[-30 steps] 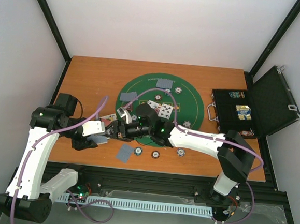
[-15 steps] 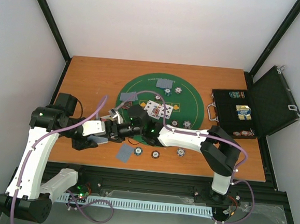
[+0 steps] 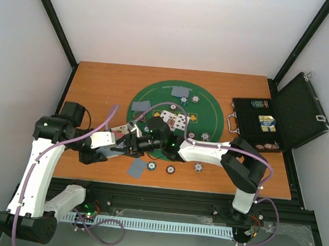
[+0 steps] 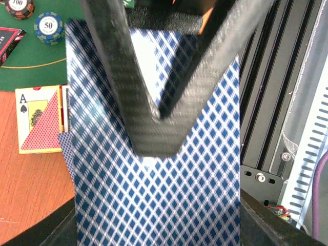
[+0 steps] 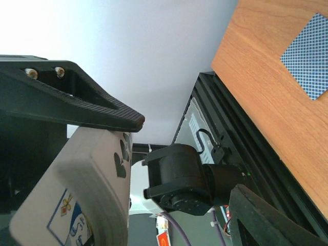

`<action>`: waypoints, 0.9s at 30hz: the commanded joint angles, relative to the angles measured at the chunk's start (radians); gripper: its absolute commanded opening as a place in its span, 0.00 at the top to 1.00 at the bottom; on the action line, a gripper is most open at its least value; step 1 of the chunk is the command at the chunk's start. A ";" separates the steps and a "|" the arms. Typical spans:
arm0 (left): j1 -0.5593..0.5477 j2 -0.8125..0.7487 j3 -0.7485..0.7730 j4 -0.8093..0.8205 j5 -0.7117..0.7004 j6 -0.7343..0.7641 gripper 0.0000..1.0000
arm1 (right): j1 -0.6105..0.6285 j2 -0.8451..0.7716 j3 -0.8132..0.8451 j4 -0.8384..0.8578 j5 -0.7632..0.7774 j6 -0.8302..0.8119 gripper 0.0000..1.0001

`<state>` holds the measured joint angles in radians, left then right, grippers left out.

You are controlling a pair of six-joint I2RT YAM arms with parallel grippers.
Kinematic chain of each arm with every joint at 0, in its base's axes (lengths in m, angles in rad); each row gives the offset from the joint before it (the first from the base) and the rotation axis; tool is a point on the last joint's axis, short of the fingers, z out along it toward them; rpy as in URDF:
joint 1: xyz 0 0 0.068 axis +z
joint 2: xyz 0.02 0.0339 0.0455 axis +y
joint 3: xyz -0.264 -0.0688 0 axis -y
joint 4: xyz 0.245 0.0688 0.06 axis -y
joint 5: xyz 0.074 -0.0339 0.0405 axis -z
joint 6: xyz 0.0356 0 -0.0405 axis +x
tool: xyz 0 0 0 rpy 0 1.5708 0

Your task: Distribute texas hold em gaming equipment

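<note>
- Left gripper [image 4: 156, 130]: its two black fingers are apart, holding a deck of cards [image 4: 154, 205], with the right gripper's jaws forming a V over the blue diamond-patterned back.
- Right gripper [image 3: 132, 140]: you see its jaws spread around the deck. The upper finger lies right at the deck's top edge, but you cannot tell whether it touches. The lower finger stands well apart from the deck.
- The deck is held above the wooden table [image 3: 99, 78], just left of the green mat [image 3: 208, 106], between the two wrists.
- In the left wrist view the deck's long axis runs along the fingers, from the top of the picture to the bottom. Its back faces that camera. The right wrist view shows the printed side, with a black club pip near one corner.
- Just beside the deck lies an ace of spades [image 4: 31, 110], half covered by a red-patterned triangle. Beyond it are two chips [image 4: 49, 28] on the mat's edge.
- On the mat you have a row of face-up cards [image 3: 173, 119], with single face-down cards [image 3: 180, 91] lying on and near the mat. More chips are scattered along the near rim.
- An open black case [image 3: 255, 127] sits at the right edge of the table.
- Both grippers crowd together in the overhead view, hiding most of the deck there.
- The right gripper's fingers cover the deck's middle, and its lower end is cut off by the frame.
- In the right wrist view the deck is blurred and cropped at the bottom.
</note>
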<state>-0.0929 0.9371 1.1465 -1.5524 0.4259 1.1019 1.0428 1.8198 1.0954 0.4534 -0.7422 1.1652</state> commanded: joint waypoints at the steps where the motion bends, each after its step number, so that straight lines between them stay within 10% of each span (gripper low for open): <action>1: -0.002 -0.007 0.045 -0.017 0.027 -0.011 0.99 | -0.033 -0.044 -0.033 -0.054 0.030 -0.028 0.36; 16: -0.002 -0.009 0.032 -0.013 0.016 -0.010 0.99 | -0.069 -0.164 -0.038 -0.187 0.081 -0.085 0.96; 27: -0.002 -0.016 0.028 -0.017 0.005 -0.005 0.99 | -0.371 -0.309 -0.036 -0.493 0.048 -0.283 0.97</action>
<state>-0.0929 0.9321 1.1477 -1.5509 0.4088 1.0939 0.8268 1.5585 1.0439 0.1532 -0.6903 1.0264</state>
